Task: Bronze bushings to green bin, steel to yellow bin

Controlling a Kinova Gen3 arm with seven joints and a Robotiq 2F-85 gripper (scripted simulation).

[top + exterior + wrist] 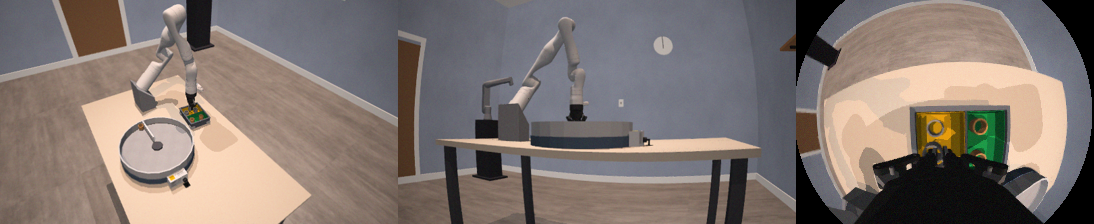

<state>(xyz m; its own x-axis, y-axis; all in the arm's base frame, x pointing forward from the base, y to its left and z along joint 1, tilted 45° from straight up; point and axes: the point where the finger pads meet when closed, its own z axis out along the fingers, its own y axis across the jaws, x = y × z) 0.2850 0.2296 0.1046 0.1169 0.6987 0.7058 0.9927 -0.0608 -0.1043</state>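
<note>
1. Held steel bushing [940, 159]: pinched at the fingertips within the yellow bin [199, 107] [955, 145]; partly hidden, and contact with the bin floor cannot be told.
2. Gripper [191, 106] [577, 118] [939, 151]: points downward, its fingers narrow, closed on the bushing; the turntable hides their tips in the exterior view.
3. Yellow bin: also contains two steel bushings, one near the fingers.
4. Green bin [195, 116] [996, 146]: adjoins the yellow one and contains two bronze bushings, apart from each other.
5. Turntable [191, 153] [581, 129] [1040, 176]: carries one bronze bushing [141, 127] beside the pale bar [148, 131], near the rim.
6. Table [243, 182] [701, 144] [1051, 105]: supports the bins, turntable and arm [191, 72] [571, 47].
</note>
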